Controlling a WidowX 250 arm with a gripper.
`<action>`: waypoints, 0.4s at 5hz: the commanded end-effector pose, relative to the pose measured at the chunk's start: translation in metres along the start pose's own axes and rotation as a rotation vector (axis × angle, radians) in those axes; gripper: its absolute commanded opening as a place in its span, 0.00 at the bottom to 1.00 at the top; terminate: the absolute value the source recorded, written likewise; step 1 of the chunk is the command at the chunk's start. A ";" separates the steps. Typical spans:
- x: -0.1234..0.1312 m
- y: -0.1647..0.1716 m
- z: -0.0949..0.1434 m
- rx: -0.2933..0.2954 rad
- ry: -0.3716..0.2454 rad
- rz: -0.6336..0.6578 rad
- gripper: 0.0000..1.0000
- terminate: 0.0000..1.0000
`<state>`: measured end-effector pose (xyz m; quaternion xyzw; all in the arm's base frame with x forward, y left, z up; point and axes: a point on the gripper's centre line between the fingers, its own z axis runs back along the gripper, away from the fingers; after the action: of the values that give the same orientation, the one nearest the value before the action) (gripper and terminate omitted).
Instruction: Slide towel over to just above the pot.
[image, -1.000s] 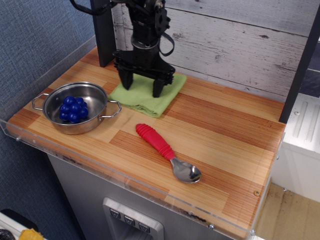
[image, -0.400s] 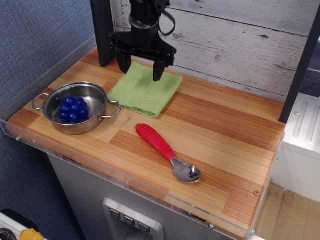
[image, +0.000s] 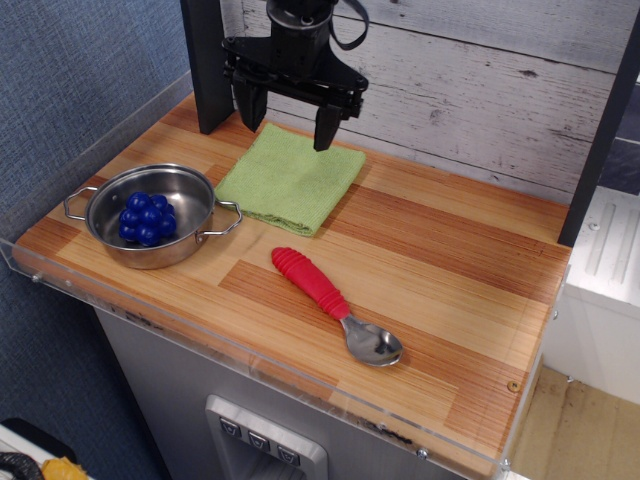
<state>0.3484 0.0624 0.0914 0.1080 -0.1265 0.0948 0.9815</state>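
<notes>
The claw (image: 290, 113) hangs above the far edge of the towel (image: 291, 180), spread wide and holding nothing; both fingertips stand clear of the cloth, one over the towel's far-left side and one near its far-right corner. The towel lies flat on the tabletop (image: 440, 260), directly below and slightly toward the camera from the claw, so any renewed contact calls for a straight descent rather than a sideways reach. The governing relation is towel to pot (image: 151, 214): the towel sits to the right of the pot and slightly farther back, its near-left corner just beside the pot's right loop handle, whether touching cannot be told. The spot just behind the pot, toward the wall, is bare wood. Judged from this layout, the towel must travel left across the tabletop, along a line roughly parallel to the back wall, until it lies behind the pot. The towel is near square, roughly parallel to the tabletop edges, so no long axis constrains the push. The spoon (image: 333, 303) lies nearer the camera, well apart from that path.
</notes>
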 end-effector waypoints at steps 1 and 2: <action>-0.034 -0.055 0.067 -0.139 -0.088 -0.113 1.00 0.00; -0.046 -0.088 0.088 -0.195 -0.120 -0.200 1.00 0.00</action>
<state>0.3121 -0.0515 0.1301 0.0330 -0.1593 -0.0256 0.9863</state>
